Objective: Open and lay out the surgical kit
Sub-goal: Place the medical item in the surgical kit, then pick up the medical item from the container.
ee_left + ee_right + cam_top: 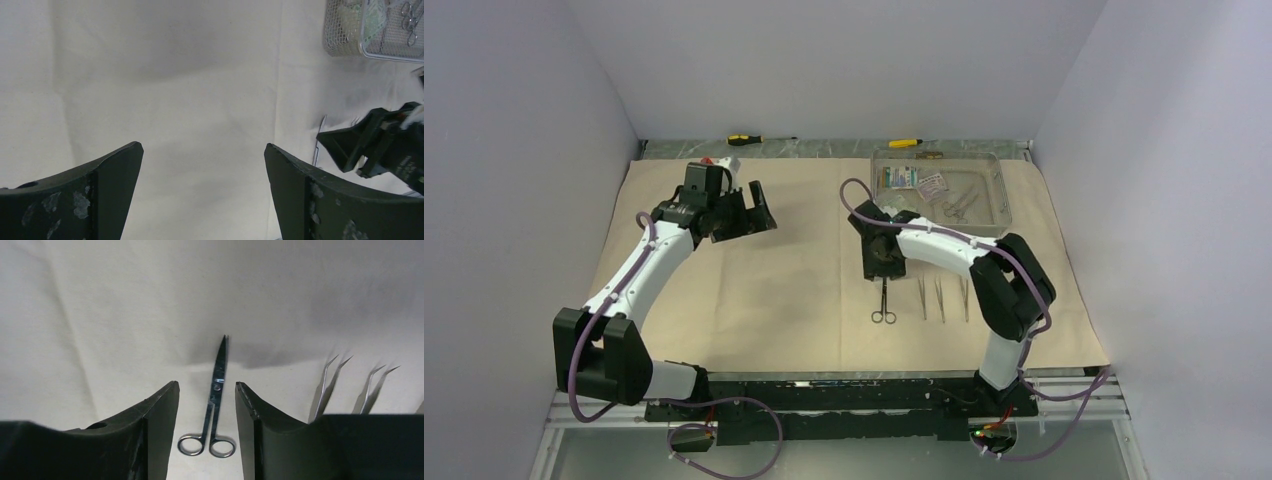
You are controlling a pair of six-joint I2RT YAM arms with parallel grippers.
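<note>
The beige wrap cloth (774, 270) lies spread flat over the table. The silver wire-mesh tray (999, 195) stands at the back right, holding printed packets (901, 178) and a scissor-handled clamp (959, 208); it also shows in the left wrist view (345, 35). Steel scissors (884, 303) lie on the cloth, with three tweezers (942, 298) to their right. My right gripper (207, 387) is open and empty, hovering just above the scissors (214, 400), jaws either side of them. Tweezers (327, 385) lie beside it. My left gripper (203, 147) is open and empty above bare cloth at the back left.
Two yellow-and-black screwdrivers (749, 138) (908, 143) lie on the table's back edge beyond the cloth. White walls close in on three sides. My right gripper shows at the right of the left wrist view (380, 145).
</note>
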